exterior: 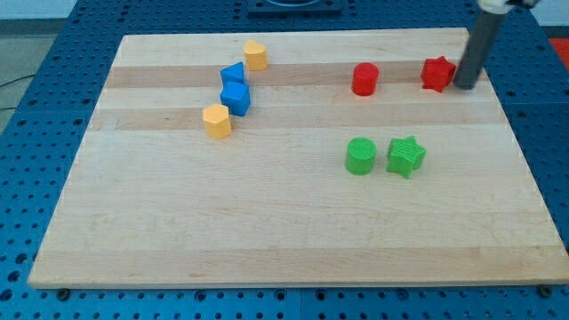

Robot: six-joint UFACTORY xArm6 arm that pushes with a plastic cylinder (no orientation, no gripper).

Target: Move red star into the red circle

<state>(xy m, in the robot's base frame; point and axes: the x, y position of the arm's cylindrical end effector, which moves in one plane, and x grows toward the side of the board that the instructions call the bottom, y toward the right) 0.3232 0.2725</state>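
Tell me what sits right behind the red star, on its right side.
My tip stands right beside the red star on the view's right, touching or nearly so. The rod hides the strip of board behind it. The red circle lies leftward.

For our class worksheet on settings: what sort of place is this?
Probably a robotics lab bench: a pale wooden board on a blue perforated metal table, small coloured plastic blocks, and a dark rod whose tip sits beside the red star block.
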